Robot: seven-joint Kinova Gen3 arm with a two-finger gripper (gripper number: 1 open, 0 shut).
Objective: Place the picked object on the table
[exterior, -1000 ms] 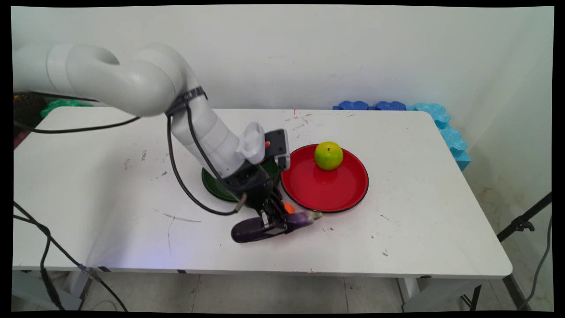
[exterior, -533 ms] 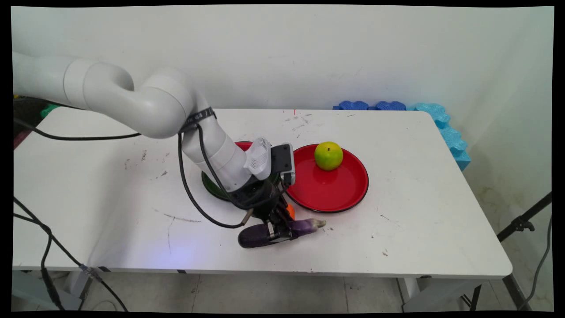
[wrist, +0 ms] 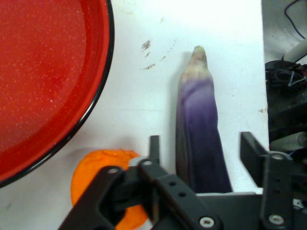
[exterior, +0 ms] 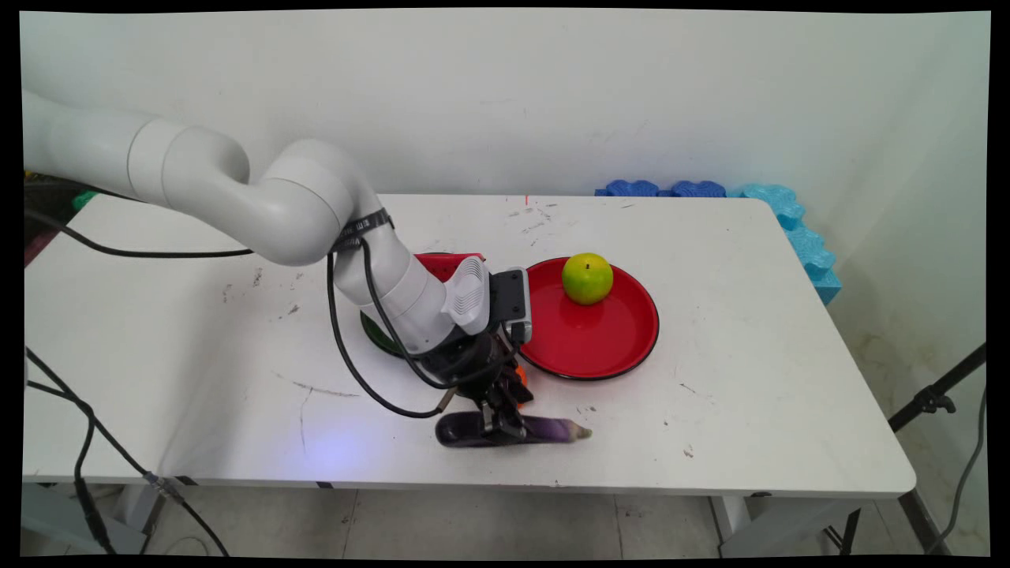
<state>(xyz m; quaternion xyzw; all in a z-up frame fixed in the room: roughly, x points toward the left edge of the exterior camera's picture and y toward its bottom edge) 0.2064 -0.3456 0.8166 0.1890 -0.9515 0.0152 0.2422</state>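
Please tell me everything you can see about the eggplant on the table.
The eggplant is long and slim, glossy dark purple, fading to a paler violet and a whitish-tan tip. It looks like smooth plastic. It lies flat on the white table near its front edge, tip toward the picture's right. The gripper straddles its middle, one finger on each side with a gap on both sides. An orange object and the red plate lie close by, apart from it.

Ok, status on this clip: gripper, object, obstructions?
Gripper down, jaws open astride the purple eggplant, gaps both sides. Eggplant flat on the table. Small orange thing beside it, red plate close behind.
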